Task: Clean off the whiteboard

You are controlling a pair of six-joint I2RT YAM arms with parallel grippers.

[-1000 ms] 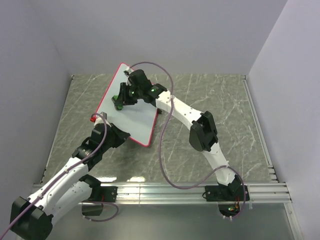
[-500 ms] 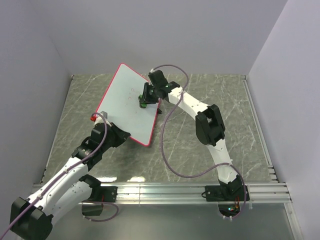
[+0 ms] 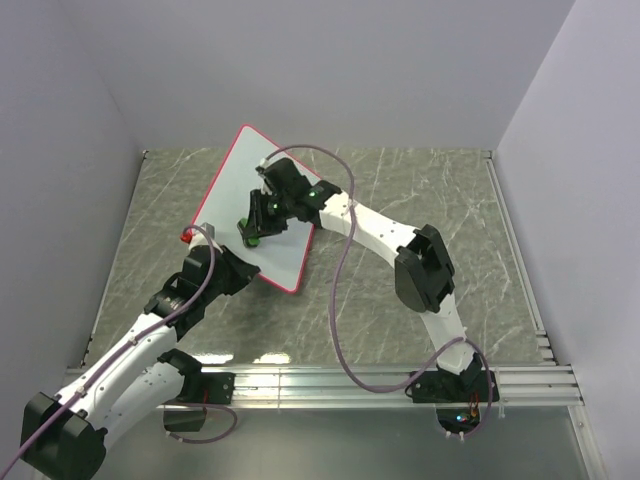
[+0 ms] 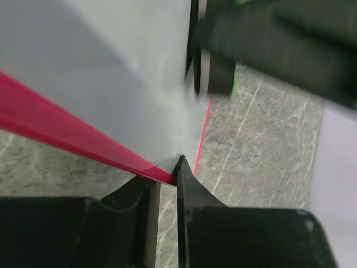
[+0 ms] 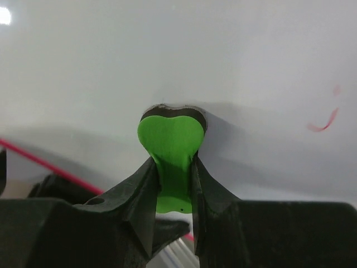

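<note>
The whiteboard (image 3: 283, 262), white with a red-pink rim, lies tilted at the left middle of the table. My left gripper (image 3: 236, 270) is shut on its near rim, and the left wrist view shows the jaws pinching the red edge (image 4: 134, 163). My right gripper (image 3: 254, 222) is shut on a green eraser (image 5: 170, 146) and presses it flat against the board face (image 5: 178, 61). The eraser also shows in the top view (image 3: 249, 232). A small red mark (image 5: 323, 123) sits on the board to the right of the eraser.
A small red object (image 3: 186, 237) lies on the grey marble tabletop (image 3: 420, 210) just left of the board. Grey walls close in the left, back and right sides. A metal rail (image 3: 330, 380) runs along the near edge.
My right gripper swept the eraser from the board's left middle to its right edge, then back down-left to the lower middle. The left gripper kept its hold on the rim.
</note>
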